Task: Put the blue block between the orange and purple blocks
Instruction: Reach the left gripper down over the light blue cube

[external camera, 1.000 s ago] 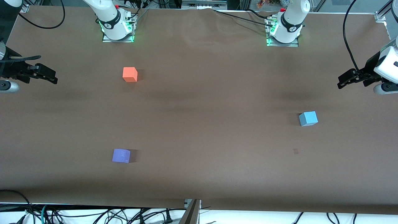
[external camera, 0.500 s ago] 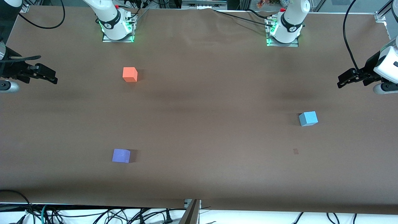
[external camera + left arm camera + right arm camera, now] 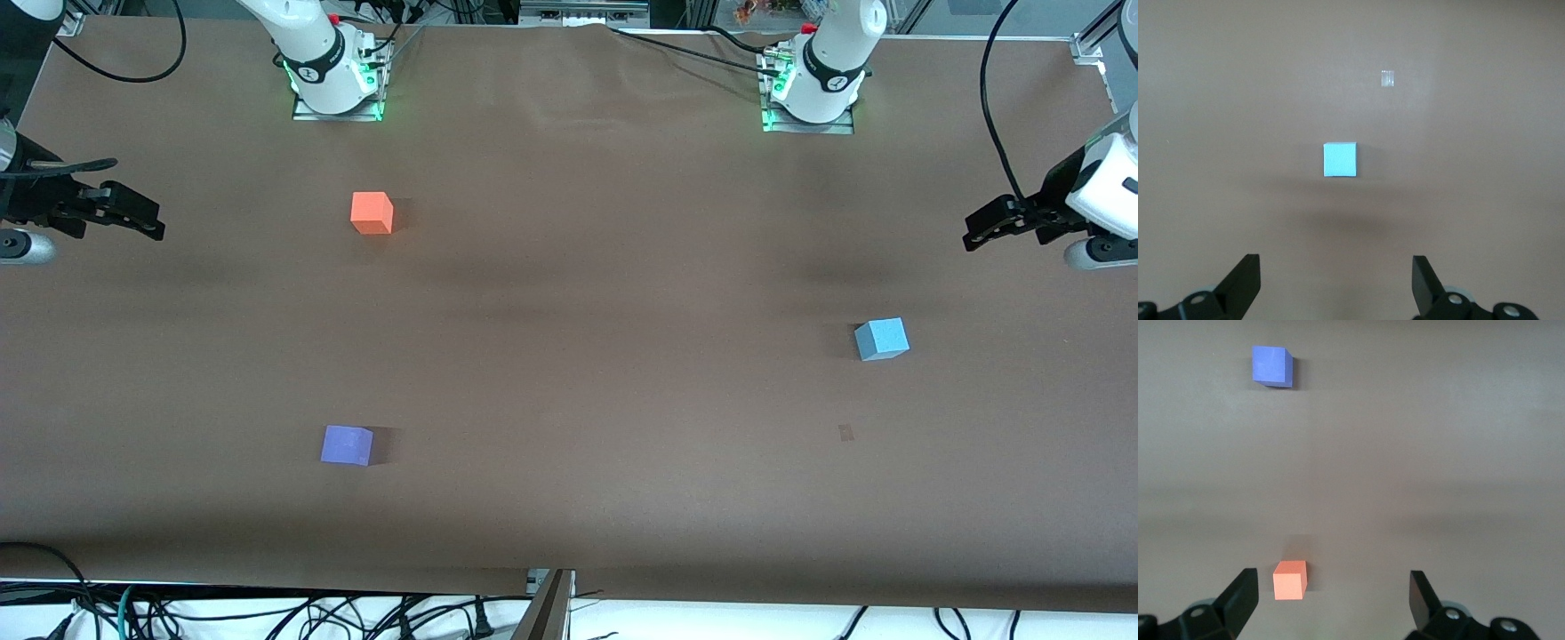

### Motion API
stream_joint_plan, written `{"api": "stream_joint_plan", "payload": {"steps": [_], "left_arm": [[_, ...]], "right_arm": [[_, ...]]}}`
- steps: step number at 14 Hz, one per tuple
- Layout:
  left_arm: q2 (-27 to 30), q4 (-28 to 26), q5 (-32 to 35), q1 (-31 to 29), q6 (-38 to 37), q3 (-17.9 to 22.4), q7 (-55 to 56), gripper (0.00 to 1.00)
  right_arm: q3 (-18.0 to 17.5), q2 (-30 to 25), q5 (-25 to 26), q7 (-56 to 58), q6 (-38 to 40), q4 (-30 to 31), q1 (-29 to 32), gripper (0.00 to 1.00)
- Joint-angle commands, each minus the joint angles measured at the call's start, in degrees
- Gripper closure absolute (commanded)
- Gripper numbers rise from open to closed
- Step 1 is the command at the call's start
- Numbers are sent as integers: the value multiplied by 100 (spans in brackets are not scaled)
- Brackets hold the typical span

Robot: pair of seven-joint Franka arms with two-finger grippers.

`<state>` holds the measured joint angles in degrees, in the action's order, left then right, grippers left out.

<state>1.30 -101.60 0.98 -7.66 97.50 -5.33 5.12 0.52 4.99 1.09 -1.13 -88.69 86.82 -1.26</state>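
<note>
The blue block [image 3: 881, 339] lies on the brown table toward the left arm's end; it also shows in the left wrist view [image 3: 1339, 160]. The orange block [image 3: 372, 212] lies toward the right arm's end, near that arm's base. The purple block [image 3: 346, 444] lies nearer the front camera than the orange block. Both show in the right wrist view: the orange block [image 3: 1289, 580] and the purple block [image 3: 1272, 366]. My left gripper [image 3: 982, 229] [image 3: 1336, 283] is open and empty, up in the air over the table's end. My right gripper [image 3: 147, 220] [image 3: 1332, 600] is open and empty, up over the other end.
A small pale mark [image 3: 845, 433] sits on the table nearer the front camera than the blue block; it also shows in the left wrist view [image 3: 1387, 79]. Cables [image 3: 267, 613] hang along the table's front edge. The arm bases [image 3: 336, 84] [image 3: 811, 93] stand at the back.
My left gripper has shifted very slightly toward the back of the table. The blocks and the right arm have not moved.
</note>
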Motion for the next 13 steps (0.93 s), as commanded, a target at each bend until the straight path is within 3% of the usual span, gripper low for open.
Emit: {"api": "stream_joint_plan", "payload": {"steps": [1, 7, 13], "left_arm": [[-339, -341, -27, -16, 399, 14, -117, 0], [-1385, -1563, -27, -25, 2841, 23, -117, 0], [-2361, -1574, -27, -262, 3967, 32, -125, 0]], "right_arm": [[-8, 72, 14, 78, 27, -148, 3, 0], [-8, 72, 14, 78, 27, -148, 3, 0], [-17, 72, 14, 87, 1, -148, -6, 0]]}}
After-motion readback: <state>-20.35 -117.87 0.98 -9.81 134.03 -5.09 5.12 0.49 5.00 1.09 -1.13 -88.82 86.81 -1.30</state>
